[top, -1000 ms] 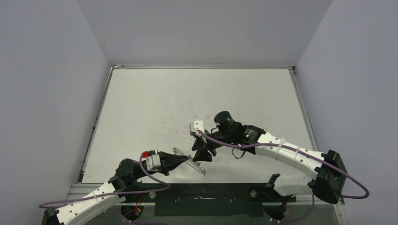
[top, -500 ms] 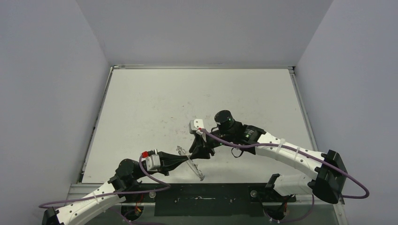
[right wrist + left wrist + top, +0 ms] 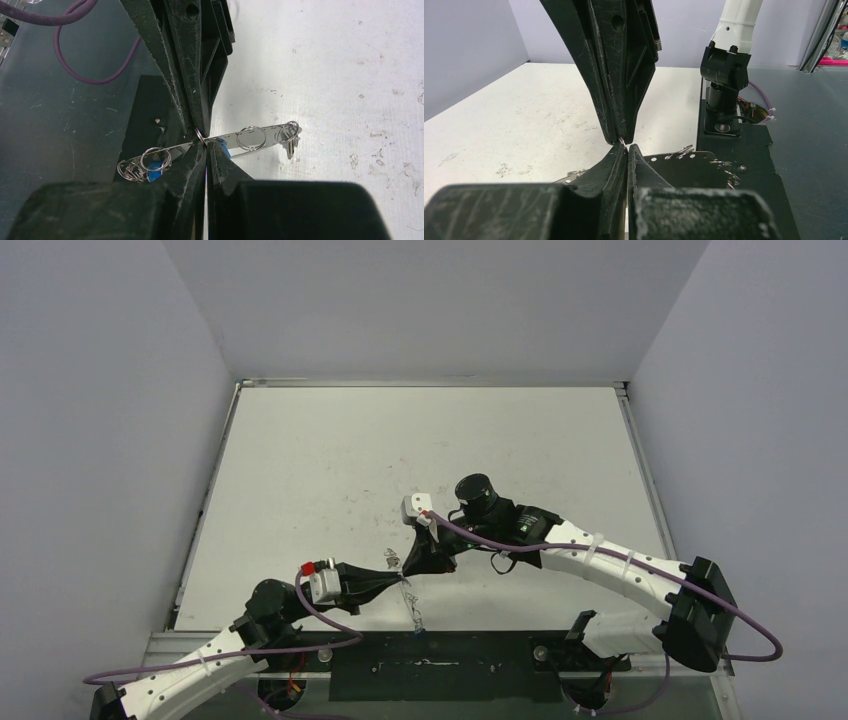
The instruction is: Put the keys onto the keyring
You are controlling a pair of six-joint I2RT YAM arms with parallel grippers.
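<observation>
Left pincer (image 3: 626, 149) clamping keyring (image 3: 272, 132), right pincer (image 3: 205, 146) pinching shut on it too (tips meeting at small loop (image 3: 199, 134)); long axis running crosswise to both, blue keys (image 3: 156, 169) hanging

The keyring (image 3: 260, 135) lies between the left hand (image 3: 194, 127) and the right hand (image 3: 206, 150).

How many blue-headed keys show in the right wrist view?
2. One blue-headed key is by the left end of the keyring; the other is at its middle. More may be hidden.
</observation>
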